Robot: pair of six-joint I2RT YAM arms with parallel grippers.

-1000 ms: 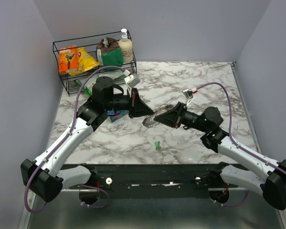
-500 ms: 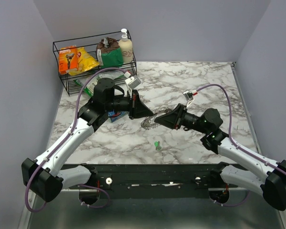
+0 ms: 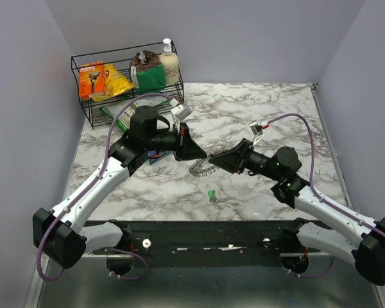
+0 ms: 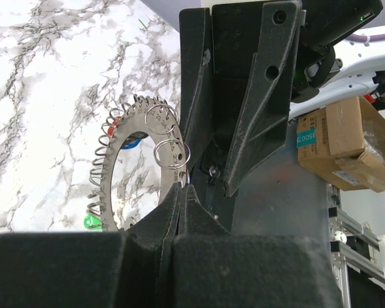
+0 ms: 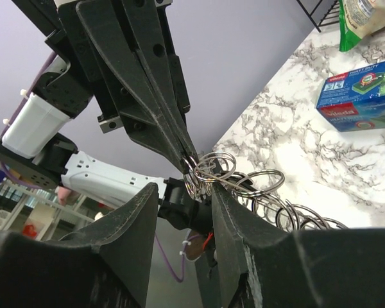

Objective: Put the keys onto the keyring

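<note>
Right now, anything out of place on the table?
One green-headed key lies alone on the marble near the front edge, apart from the keyring that the left gripper holds up. A blue box also sits outside the wire rack.

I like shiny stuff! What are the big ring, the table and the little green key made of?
Ring: looks like bare metal, silvery and glinting, with thin wire loops round it. Table: white with grey veins like polished marble, possibly only a printed top. Green key: bright head looks plastic; the rest is too small to tell.
</note>
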